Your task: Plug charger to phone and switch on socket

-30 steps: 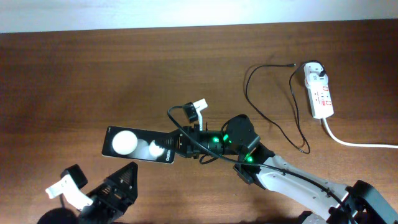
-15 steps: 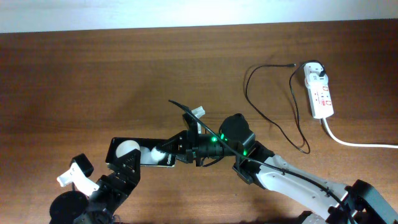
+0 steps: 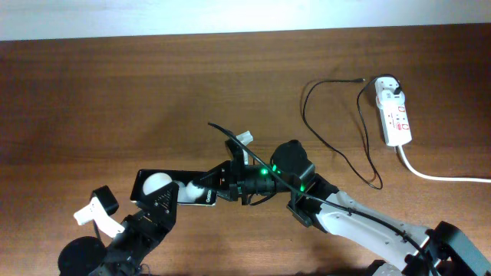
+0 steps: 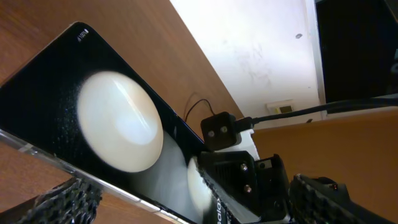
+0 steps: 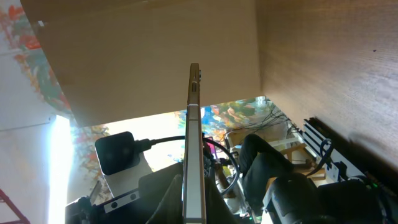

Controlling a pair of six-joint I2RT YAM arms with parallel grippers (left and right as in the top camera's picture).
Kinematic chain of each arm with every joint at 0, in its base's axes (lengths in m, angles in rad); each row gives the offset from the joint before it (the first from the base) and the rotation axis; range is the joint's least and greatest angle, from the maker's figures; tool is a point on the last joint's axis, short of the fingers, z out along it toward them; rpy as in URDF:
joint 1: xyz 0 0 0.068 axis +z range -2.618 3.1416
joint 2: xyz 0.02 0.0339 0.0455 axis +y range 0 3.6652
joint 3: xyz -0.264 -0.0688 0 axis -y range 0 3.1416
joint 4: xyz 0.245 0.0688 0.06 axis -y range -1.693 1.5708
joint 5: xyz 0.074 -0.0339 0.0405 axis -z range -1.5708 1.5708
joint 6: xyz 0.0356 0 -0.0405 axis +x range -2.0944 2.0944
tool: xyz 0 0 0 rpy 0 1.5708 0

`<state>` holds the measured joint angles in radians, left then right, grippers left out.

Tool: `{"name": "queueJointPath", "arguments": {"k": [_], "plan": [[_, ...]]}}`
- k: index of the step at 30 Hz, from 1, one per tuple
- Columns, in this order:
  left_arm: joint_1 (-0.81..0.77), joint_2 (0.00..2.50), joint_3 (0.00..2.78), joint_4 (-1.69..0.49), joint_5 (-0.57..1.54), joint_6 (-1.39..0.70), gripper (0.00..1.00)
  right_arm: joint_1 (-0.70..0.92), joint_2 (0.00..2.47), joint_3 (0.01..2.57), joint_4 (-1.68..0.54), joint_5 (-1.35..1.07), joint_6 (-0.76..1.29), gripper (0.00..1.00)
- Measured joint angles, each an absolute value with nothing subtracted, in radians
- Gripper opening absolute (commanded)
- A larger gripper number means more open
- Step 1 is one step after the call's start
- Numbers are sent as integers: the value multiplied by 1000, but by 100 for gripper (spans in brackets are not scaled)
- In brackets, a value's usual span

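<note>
Black phone, glossy screen facing up with two white reflections, small lettering at its right end; white socket far right; thin black charger loops beside it, well apart from the phone.

1 phone, 1 charger, 1 socket

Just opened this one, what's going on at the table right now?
The right gripper is shut on one end of the phone. The left gripper, jaws wide open, hangs over the phone's other half without closing on it. The charger lies in loose loops on the table, its adapter end at the socket and its connector tip far from the phone. Nothing is plugged into the phone yet.
</note>
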<state>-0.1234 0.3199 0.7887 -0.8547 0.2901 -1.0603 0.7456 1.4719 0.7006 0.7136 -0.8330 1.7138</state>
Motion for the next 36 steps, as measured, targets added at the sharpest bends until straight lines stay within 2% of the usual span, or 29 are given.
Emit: {"name": "queueJointPath", "arguments": {"k": [4,8,14,17,25,31,36], "plan": [[-123,320,789,-854,297,-1060,100,746,1472,701,714,-831,1766,4],[-123,322,789,-843,296,-1063,89,746,1472,701,714,-823,1782,4],[-123,352,789,-836,281,-1082,84,746,1472,701,714,-804,1821,4],[-123,373,789,-834,280,-1097,73,746,1472,701,719,-784,1833,4],[-123,422,789,-833,278,-1205,56,814,1472,701,772,-703,1863,4],[-123,434,789,-828,235,-1284,29,846,1472,701,779,-665,1877,4],[-123,436,786,-830,204,-1332,13,846,1472,703,787,-653,1887,4]]}}
